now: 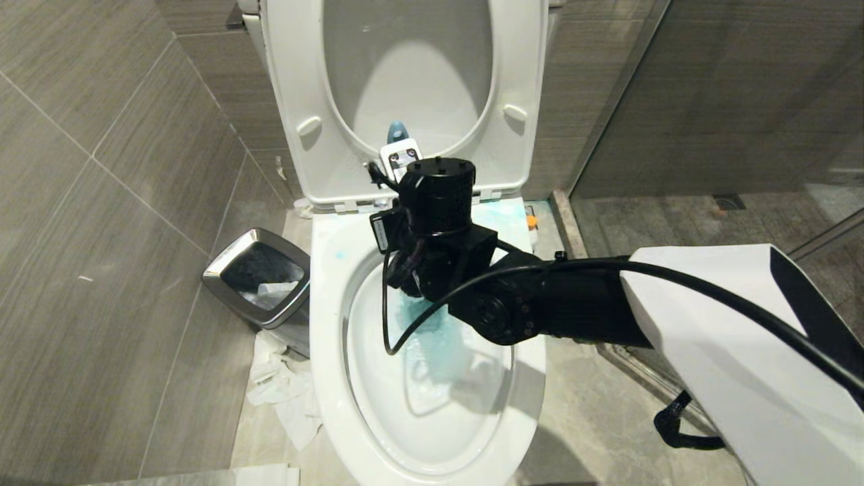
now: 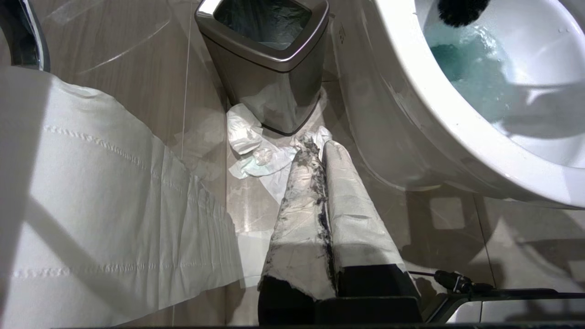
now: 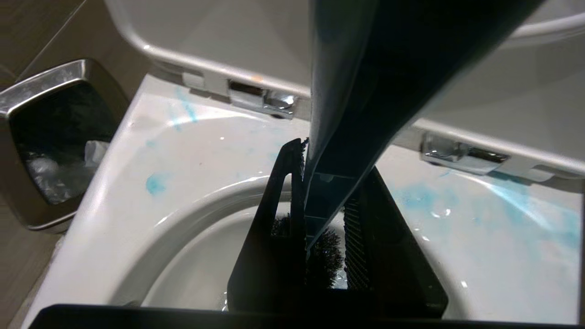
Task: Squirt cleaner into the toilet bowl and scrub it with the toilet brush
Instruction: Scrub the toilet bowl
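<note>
Toilet brush (image 3: 347,91) handle steeply upright, bristles down in toilet bowl (image 3: 137,219)

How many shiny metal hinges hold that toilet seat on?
2. One chrome hinge sits on the waste-bin side of the dark slate-blue brush handle, the other chrome hinge on the far side. None seem hidden.

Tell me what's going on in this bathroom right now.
The robot's right gripper is shut on the toilet brush, its dark bristle head down inside the toilet bowl. Turquoise cleaner is smeared on the rim and pooled in the bowl. The left gripper is parked in the air, fingers closed, short of the waste bin.
</note>
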Controlling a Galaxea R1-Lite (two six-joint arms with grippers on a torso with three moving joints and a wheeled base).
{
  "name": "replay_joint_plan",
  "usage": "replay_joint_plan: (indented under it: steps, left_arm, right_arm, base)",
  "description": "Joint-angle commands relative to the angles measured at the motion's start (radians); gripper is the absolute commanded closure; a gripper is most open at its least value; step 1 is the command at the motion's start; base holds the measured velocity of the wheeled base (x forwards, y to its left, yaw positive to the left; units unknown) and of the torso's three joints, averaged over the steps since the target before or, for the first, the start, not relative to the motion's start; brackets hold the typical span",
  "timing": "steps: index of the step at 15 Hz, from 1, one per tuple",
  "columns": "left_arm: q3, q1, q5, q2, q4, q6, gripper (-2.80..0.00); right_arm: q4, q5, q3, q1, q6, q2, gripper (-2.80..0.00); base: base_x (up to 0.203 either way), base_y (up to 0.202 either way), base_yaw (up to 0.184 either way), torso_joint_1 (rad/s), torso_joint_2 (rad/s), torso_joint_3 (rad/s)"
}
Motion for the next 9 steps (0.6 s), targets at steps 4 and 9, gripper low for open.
replay_joint_plan:
  steps: [4, 9]
  left_arm:
    - [0.000, 0.000, -0.001, 0.002, 0.001, 0.000, 0.00]
    - [0.000, 0.000, -0.001, 0.002, 0.001, -0.005, 0.00]
  right_arm:
    - [-0.041, -0.032, 0.021, 0.102, 0.002, 0.043, 0.00]
    - [-0.049, -0.054, 0.370, 0.178, 0.006, -0.099, 0.00]
  base:
    - [0.000, 0.000, 0.000, 0.000, 0.00, 0.000]
    - [0.000, 0.000, 0.000, 0.000, 0.00, 0.000]
